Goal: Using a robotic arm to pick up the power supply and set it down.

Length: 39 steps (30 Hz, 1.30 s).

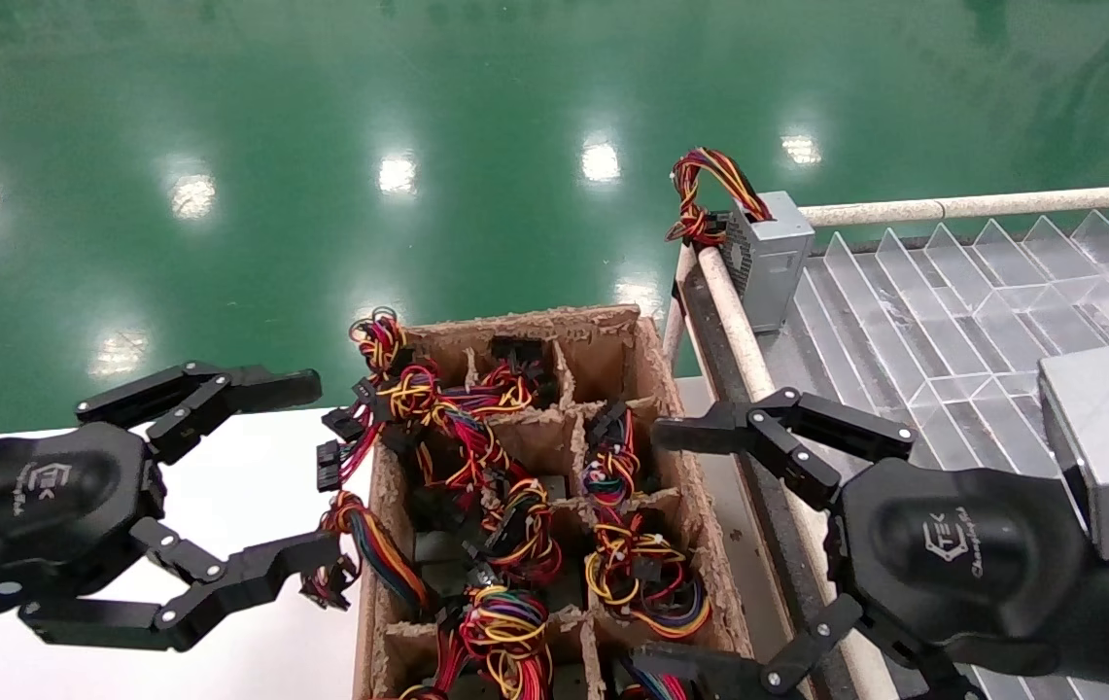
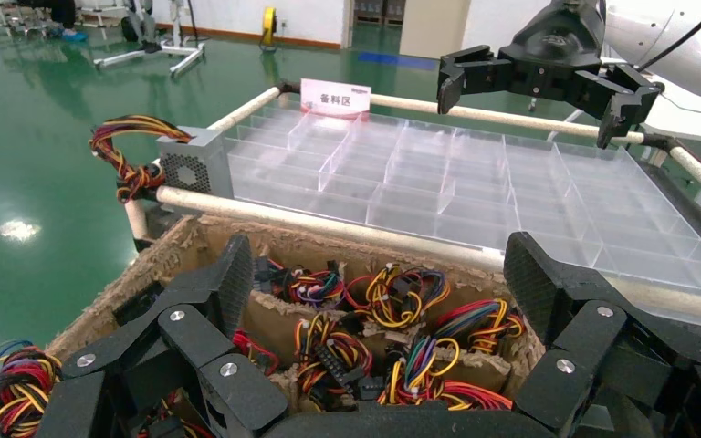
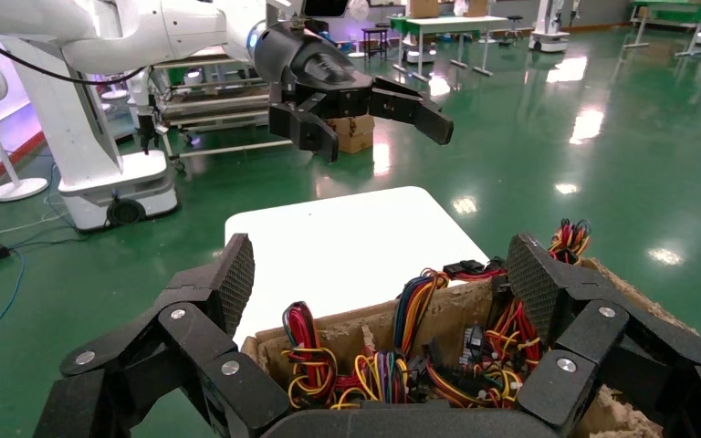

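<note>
We see the right black TEK gripper with its silver wrist block (image 1: 724,544) hovering at the brown cardboard divider box (image 1: 646,340), jaws wide and empty. The left black gripper (image 1: 253,481) hangs beside the white table (image 1: 253,467), also wide. We cannot pick out the plain silver power supply; only a vented grey box (image 1: 773,258) stands on the clear plastic tray (image 1: 953,282).

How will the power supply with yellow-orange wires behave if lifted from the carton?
Its wire bundle looks floppy and will probably trail, perhaps snagging the cardboard dividers. What's beneath is hidden, so weight is unclear. The open right gripper hangs nearby.
</note>
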Available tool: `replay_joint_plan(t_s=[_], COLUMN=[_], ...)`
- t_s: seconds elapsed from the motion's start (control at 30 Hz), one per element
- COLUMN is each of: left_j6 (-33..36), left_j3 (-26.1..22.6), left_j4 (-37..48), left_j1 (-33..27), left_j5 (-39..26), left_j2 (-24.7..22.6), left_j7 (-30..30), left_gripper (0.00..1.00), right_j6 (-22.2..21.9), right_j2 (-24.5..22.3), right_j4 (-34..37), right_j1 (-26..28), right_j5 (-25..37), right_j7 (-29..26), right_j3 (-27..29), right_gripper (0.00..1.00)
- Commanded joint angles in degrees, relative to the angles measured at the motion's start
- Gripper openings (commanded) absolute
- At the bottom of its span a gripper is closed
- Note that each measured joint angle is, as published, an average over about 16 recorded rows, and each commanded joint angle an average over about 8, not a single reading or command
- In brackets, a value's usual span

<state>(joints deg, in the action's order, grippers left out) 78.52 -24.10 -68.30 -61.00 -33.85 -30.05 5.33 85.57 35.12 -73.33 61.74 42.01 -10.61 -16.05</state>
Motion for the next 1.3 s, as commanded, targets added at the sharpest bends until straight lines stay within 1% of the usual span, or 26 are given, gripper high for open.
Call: replay_joint_plan(t_s=[0.03,0.3,0.33,0.5,0.6,0.67,0.77,0.9,1.0,1.03,1.07,1.27,1.3], left_j6=[0.0,0.0,0.0,0.0,0.0,0.0,0.0,0.0,0.0,0.0,0.0,0.0,0.0], left_j3=[0.0,0.0,0.0,0.0,0.0,0.0,0.0,0.0,0.0,0.0,0.0,0.0,0.0], left_j4=[0.0,0.0,0.0,0.0,0.0,0.0,0.0,0.0,0.0,0.0,0.0,0.0,0.0], left_j1=[0.0,0.0,0.0,0.0,0.0,0.0,0.0,0.0,0.0,0.0,0.0,0.0,0.0], left_j5=[0.0,0.0,0.0,0.0,0.0,0.0,0.0,0.0,0.0,0.0,0.0,0.0,0.0], left_j2=[0.0,0.0,0.0,0.0,0.0,0.0,0.0,0.0,0.0,0.0,0.0,0.0,0.0], left_j7=[0.0,0.0,0.0,0.0,0.0,0.0,0.0,0.0,0.0,0.0,0.0,0.0,0.0], left_gripper=[1.0,1.0,0.99,0.37,0.01,0.0,0.0,0.0,0.0,0.0,0.0,0.0,0.0], right_j6=[0.0,0.0,0.0,0.1,-0.6,-1.3,-2.1,-1.5,-0.8,-0.6,-0.5,0.1,0.2], right_j2=[0.0,0.0,0.0,-0.1,-0.6,-0.7,0.0,2.8,5.0,5.5,6.0,7.6,7.7], right_j4=[0.0,0.0,0.0,-0.1,-0.9,-1.8,-3.2,-3.9,-3.7,-3.7,-3.6,-3.5,-3.5], right_j1=[0.0,0.0,0.0,0.0,0.6,1.8,5.6,12.3,16.2,17.1,17.9,20.3,20.4], right_j5=[0.0,0.0,0.0,0.4,3.8,8.0,16.7,27.6,33.5,35.0,36.3,40.1,40.4], right_j7=[0.0,0.0,0.0,0.0,0.0,-0.1,-0.5,-1.8,-2.9,-3.3,-3.6,-5.0,-5.2], right_j3=[0.0,0.0,0.0,-0.2,-1.2,-2.6,-5.6,-10.0,-12.6,-13.3,-13.9,-16.0,-16.2], right_gripper=[1.0,1.0,1.0,1.0,1.0,1.0,1.0,1.0,1.0,0.95,0.86,0.12,0.03])
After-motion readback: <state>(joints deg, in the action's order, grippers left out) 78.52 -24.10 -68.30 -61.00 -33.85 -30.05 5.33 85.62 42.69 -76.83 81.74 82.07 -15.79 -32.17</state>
